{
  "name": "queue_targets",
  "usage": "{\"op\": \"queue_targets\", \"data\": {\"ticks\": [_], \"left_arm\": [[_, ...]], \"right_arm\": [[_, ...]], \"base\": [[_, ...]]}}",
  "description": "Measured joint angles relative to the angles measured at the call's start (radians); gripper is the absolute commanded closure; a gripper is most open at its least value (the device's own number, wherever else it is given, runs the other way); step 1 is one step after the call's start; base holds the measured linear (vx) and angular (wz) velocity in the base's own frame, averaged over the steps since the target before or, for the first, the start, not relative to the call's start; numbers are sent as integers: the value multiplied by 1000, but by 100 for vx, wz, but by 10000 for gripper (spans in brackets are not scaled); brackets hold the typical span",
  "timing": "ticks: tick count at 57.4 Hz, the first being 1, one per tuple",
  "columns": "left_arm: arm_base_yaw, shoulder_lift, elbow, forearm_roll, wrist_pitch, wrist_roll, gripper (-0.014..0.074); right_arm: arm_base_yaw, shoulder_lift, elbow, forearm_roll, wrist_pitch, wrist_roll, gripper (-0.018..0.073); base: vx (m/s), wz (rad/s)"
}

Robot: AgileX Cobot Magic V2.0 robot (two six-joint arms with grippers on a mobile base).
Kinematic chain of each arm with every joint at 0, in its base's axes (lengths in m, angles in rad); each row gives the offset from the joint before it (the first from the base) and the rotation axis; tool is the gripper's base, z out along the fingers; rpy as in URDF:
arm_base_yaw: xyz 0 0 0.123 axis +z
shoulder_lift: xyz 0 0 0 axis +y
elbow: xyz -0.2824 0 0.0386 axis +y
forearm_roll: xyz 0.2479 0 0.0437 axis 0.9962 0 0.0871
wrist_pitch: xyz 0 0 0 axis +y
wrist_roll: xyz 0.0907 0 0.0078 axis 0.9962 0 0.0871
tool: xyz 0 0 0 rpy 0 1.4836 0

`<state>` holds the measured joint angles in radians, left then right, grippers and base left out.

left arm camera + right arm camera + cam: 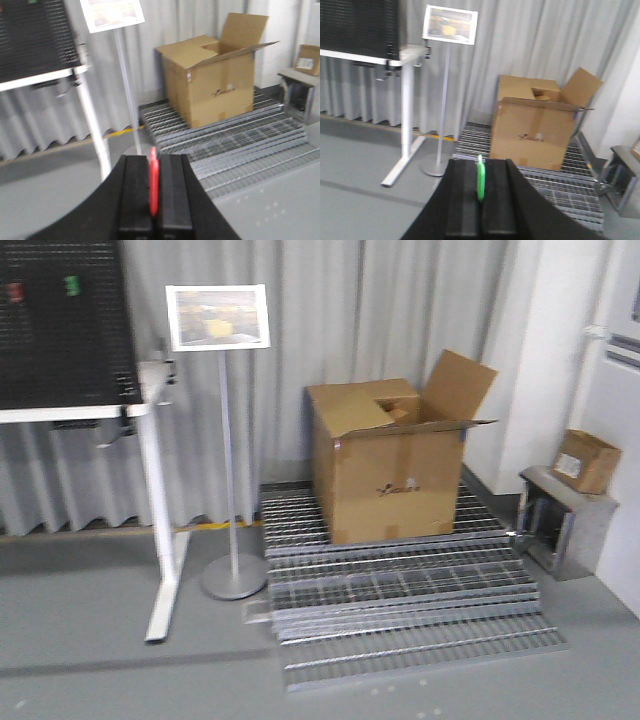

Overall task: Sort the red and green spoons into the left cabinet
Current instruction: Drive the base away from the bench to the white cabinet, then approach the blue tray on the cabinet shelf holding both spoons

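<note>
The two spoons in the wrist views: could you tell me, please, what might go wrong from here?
1. The red spoon sits edge-on between the shut left jaws, and the green spoon likewise in the right jaws. Such thin grips may slip or pivot during travel.
2. The grey cabinet's edge shows at the far right of the front view. Ahead are a cardboard box, a sign stand and floor grates, which the base could bump or snag when turning.

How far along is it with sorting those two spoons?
Picking up looks done: the left gripper is shut on the red spoon, the right gripper on the green spoon. Both are being held, not yet placed. Left: putting them in the cabinet, whose edge shows at the far right of the front view; ahead are a box, a sign stand and grates.
</note>
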<state>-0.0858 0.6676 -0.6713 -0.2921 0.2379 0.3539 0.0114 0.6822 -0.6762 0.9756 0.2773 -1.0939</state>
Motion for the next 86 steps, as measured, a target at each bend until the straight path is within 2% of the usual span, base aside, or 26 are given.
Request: {"op": "queue_targets", "data": {"ticks": [45,86], "left_arm": [[0,0,0,0,1,0,597],[0,0,0,0,11,0,597]], "right_arm": [[0,0,0,0,2,0,563],[0,0,0,0,2,0,563]], "base": [[55,-58],[43,-65]]}}
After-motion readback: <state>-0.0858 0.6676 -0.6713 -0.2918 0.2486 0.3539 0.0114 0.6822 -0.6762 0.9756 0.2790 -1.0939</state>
